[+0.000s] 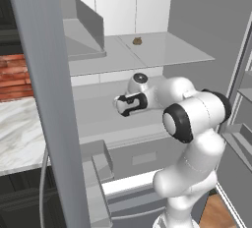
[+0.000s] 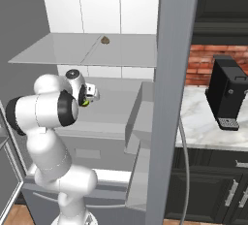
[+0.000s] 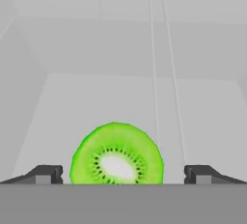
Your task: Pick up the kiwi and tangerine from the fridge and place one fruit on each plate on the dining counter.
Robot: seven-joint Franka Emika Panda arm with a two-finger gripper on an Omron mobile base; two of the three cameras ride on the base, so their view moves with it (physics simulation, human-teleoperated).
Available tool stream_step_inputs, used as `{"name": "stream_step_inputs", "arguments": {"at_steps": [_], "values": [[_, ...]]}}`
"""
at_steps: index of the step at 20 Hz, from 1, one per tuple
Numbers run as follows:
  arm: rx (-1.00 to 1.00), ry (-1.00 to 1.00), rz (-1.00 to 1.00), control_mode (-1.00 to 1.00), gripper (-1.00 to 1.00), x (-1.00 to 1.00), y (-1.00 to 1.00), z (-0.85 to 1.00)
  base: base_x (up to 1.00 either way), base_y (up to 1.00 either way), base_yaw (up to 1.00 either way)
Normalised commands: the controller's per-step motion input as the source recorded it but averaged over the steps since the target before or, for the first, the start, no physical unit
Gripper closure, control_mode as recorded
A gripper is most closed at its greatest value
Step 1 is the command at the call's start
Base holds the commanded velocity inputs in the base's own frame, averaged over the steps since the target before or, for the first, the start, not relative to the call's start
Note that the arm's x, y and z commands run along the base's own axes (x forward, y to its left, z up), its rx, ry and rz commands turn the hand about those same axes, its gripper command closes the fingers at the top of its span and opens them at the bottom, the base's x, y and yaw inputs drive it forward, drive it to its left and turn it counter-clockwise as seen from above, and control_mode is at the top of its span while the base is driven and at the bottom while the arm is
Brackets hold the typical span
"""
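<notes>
- In the left base view we see the gripper (image 1: 127, 105) near the middle of the frame, reaching into the open fridge (image 1: 187, 20) over a white shelf. From here we cannot make out how wide its jaws stand or whether they touch anything.
- In that same view we count one small brown lump (image 1: 137, 41) on the glass shelf (image 1: 167, 50) in the upper middle, well apart from the gripper.
- In the right base view the gripper (image 2: 90, 96) sits left of centre, with a bit of lime green at its tip: the one kiwi (image 2: 85, 102) we can count. The brown lump (image 2: 104, 39) lies on the glass shelf (image 2: 72, 49) higher in the frame.
- At the right of that view we count one black coffee machine (image 2: 226, 93) on a marble counter (image 2: 203, 122).
- In the hand view the kiwi (image 3: 116, 155) shows its cut green face at bottom centre.
- There we count two fingertips (image 3: 46, 174), one at lower left and one at lower right, spread fully wide with the kiwi between them; neither touches it, and nothing is held.
</notes>
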Motion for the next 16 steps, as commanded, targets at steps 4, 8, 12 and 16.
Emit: {"name": "stream_step_inputs", "arguments": {"at_steps": [4, 8, 12, 16], "values": [[0.00, 0.01, 0.00, -1.00, -1.00, 0.11, 0.09, -0.12, 0.00, 0.00, 0.00], [0.00, 0.00, 0.00, -1.00, -1.00, 0.00, 0.06, -0.15, 0.00, 0.00, 0.00], [0.00, 0.00, 0.00, -1.00, -1.00, 0.01, 0.00, -0.32, 0.00, 0.00, 0.00], [0.00, 0.00, 0.00, -1.00, -1.00, 0.27, 0.00, -0.15, 0.00, 0.00, 0.00]]}}
